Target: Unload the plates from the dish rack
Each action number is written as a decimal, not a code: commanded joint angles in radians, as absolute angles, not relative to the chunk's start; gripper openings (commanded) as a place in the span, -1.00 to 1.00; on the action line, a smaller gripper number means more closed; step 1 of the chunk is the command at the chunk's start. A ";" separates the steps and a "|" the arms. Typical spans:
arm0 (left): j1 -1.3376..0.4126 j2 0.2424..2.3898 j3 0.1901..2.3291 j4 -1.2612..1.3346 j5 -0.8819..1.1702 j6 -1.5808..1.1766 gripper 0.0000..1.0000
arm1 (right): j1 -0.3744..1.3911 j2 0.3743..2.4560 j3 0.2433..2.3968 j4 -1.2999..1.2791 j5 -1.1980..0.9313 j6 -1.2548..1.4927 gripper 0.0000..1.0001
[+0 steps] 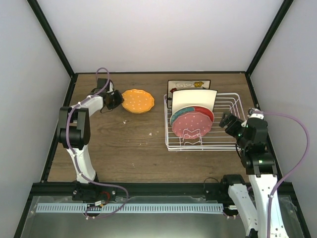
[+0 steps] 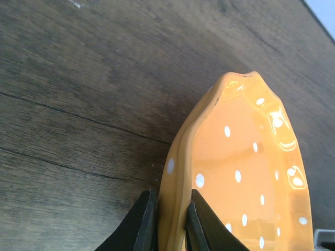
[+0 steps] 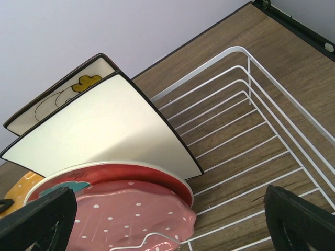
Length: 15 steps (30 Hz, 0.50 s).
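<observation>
My left gripper (image 1: 114, 99) is shut on the near rim of the orange scalloped plate (image 1: 137, 100), which lies low on the table at the back left. In the left wrist view the two fingers (image 2: 142, 225) pinch the orange plate's rim (image 2: 246, 172). The white wire dish rack (image 1: 228, 106) holds the pink dotted plate (image 1: 192, 125), the red-and-teal plate (image 1: 198, 111), the plain cream square plate (image 1: 194, 99) and the floral square plate (image 1: 188, 84). No blue dotted plate shows. My right gripper (image 1: 229, 122) is open and empty over the rack's right side, facing the plates (image 3: 131, 219).
The wooden table (image 1: 124, 148) is bounded by a black frame and white walls. The right part of the rack (image 3: 251, 104) holds no plates. The right wrist view shows my open right gripper (image 3: 165, 198) in front of the cream plate (image 3: 104, 130) and the floral plate (image 3: 63, 97).
</observation>
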<state>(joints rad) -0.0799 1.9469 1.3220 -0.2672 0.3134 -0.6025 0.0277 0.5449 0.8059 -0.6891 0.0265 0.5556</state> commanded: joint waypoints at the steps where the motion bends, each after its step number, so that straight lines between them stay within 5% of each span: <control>1: -0.082 1.978 1.372 -0.181 0.332 -0.633 -0.92 | 0.023 0.552 0.869 -0.701 0.038 0.536 1.00; 7: -0.090 2.015 1.377 -0.176 0.314 -0.632 -0.88 | 0.023 0.547 0.880 -0.714 0.038 0.538 1.00; 15: -0.092 2.026 1.372 -0.178 0.299 -0.625 0.13 | 0.023 0.546 0.893 -0.721 0.044 0.540 1.00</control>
<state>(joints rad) -0.0872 2.0113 1.3453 -0.2184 0.2943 -0.6235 0.0277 0.5549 0.8421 -0.7136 0.0269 0.5503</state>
